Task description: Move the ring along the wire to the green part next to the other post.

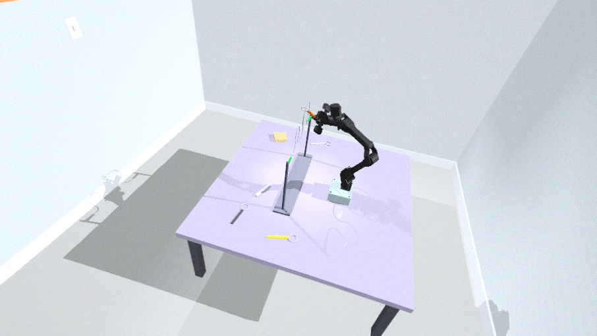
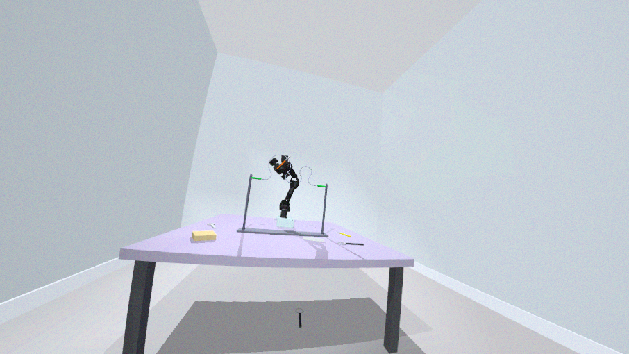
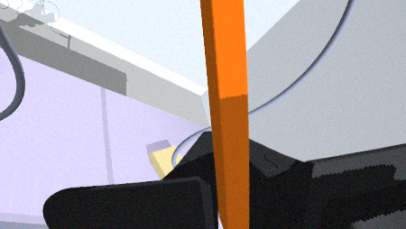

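My gripper (image 1: 316, 117) (image 3: 216, 139) is shut on the orange handle (image 1: 311, 113) (image 2: 281, 164) (image 3: 230, 59), high above the table. The ring (image 1: 302, 108) (image 2: 288, 157) is at the handle's far end, outside the wrist view. It is near the wire's tall arch, between the green parts and nearer the far post (image 1: 306, 138) (image 2: 247, 202). The far green part (image 1: 310, 118) (image 2: 255, 178) and near green part (image 1: 290, 160) (image 2: 321, 186) show. The grey wire (image 3: 20, 81) curves on both sides of the handle in the wrist view. Ring clearance is too small to tell.
The near post (image 1: 285, 185) (image 2: 324, 208) stands on the same base. A yellow block (image 1: 280, 137) (image 2: 204, 236) (image 3: 163, 162), a yellow-handled ring tool (image 1: 277, 236), a dark-handled one (image 1: 238, 216) and a white bar (image 1: 263, 190) lie on the table (image 1: 354, 267).
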Tool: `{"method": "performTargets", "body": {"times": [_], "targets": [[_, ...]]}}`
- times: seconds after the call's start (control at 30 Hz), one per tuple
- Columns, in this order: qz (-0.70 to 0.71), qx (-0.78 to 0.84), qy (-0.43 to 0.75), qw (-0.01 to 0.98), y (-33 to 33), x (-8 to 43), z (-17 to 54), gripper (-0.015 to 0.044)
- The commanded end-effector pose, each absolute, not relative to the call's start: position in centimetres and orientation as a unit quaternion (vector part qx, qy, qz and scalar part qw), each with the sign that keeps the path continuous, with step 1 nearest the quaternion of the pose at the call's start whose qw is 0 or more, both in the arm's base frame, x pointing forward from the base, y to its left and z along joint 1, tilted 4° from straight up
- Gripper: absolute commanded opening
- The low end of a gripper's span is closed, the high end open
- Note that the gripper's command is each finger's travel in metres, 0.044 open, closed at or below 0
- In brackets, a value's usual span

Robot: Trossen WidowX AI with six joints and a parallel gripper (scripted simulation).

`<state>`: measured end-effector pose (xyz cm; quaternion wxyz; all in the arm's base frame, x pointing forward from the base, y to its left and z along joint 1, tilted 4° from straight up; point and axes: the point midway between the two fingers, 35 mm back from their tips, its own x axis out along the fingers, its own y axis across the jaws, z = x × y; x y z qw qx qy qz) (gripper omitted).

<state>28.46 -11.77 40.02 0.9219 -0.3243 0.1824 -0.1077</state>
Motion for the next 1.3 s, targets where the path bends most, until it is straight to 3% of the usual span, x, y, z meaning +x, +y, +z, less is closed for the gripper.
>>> {"method": "performTargets", "body": {"times": [0.0, 1.27], "targets": [[-0.116, -0.353, 0.177, 0.911, -11.9, 28.4, 40.1, -0.015], [-0.173, -0.552, 0.131, 0.806, -12.7, 28.4, 41.2, -0.015]]}}
